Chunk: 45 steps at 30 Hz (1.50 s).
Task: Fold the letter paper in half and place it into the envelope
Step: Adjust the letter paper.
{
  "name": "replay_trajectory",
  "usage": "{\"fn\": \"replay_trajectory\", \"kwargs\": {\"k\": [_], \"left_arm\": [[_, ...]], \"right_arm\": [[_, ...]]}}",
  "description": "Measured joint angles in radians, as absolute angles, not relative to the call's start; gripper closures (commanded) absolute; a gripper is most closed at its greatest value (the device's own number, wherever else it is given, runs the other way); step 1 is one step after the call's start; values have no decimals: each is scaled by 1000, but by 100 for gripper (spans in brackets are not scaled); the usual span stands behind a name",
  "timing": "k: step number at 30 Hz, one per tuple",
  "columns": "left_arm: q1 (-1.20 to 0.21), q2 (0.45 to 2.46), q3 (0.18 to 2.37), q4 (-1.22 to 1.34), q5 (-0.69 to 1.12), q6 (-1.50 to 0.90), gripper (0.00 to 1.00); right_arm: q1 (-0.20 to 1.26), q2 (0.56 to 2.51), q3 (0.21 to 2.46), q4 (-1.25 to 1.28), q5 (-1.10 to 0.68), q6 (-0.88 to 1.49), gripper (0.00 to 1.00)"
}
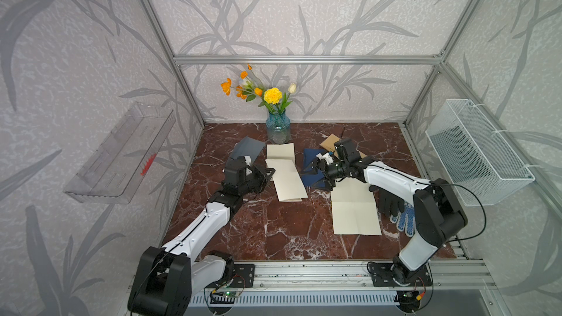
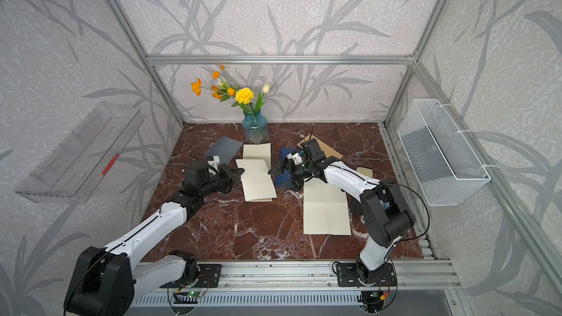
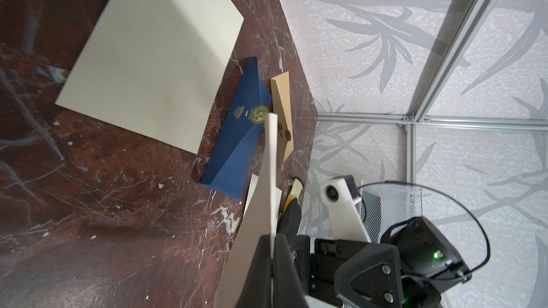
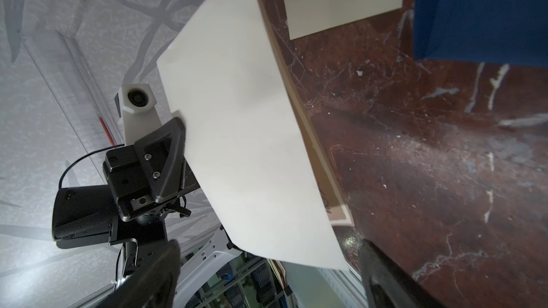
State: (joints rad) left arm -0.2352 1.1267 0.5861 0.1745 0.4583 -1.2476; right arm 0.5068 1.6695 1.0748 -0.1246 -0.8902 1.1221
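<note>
The letter paper (image 1: 287,182) is a cream sheet held doubled over in the air above the table's middle, hanging by its left edge. My left gripper (image 1: 271,172) is shut on that edge; in the left wrist view the sheet (image 3: 255,226) runs edge-on out of the closed jaws (image 3: 271,238). The navy envelope (image 1: 308,155) lies just right of the paper, flap open (image 3: 237,149), partly covered by my right gripper (image 1: 317,176). That gripper is open and holds nothing. In the right wrist view the paper's (image 4: 243,114) free edge hangs between the spread fingers (image 4: 385,277).
A glass vase of flowers (image 1: 277,129) stands at the back. Beside it lie a grey envelope (image 1: 248,147), a plain cream sheet (image 1: 281,151) and a tan envelope (image 1: 330,142). A larger creased cream sheet (image 1: 354,211) and gloves (image 1: 390,203) lie right. A wire basket (image 1: 474,153) hangs on the right wall.
</note>
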Motion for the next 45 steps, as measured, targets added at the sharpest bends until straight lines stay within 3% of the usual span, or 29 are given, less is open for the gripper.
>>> {"fn": "replay_trajectory", "kwargs": {"k": [10,22,24,29,33,37,40,41,43,45], "left_arm": [[-248,1182,532,350,256,-1424,100],[-301,1245,527,502,147,-1557,100],[-303,1245,520,512,140,-1575,100],[-304,1245,499,516,136,-1614,100],[-304,1245,492,519,136,-1635,100],[-304,1245,479,523,135,-1652,100],[-304,1245,476,524,133,-1660,99],[-304,1245,475,524,132,-1661,95],[-304,1245,475,523,132,-1658,71],[-304,1245,475,522,135,-1660,26]], "right_arm": [[606,1637,969,215,-818,1540,7],[656,1707,958,415,-714,1681,9],[656,1727,958,425,-695,1685,19],[656,1760,961,464,-653,1694,56],[656,1765,965,483,-625,1684,80],[656,1765,972,492,-609,1669,97],[656,1765,984,493,-609,1661,100],[656,1765,988,494,-609,1654,100],[656,1766,996,493,-610,1647,100],[655,1768,1006,491,-611,1635,100]]}}
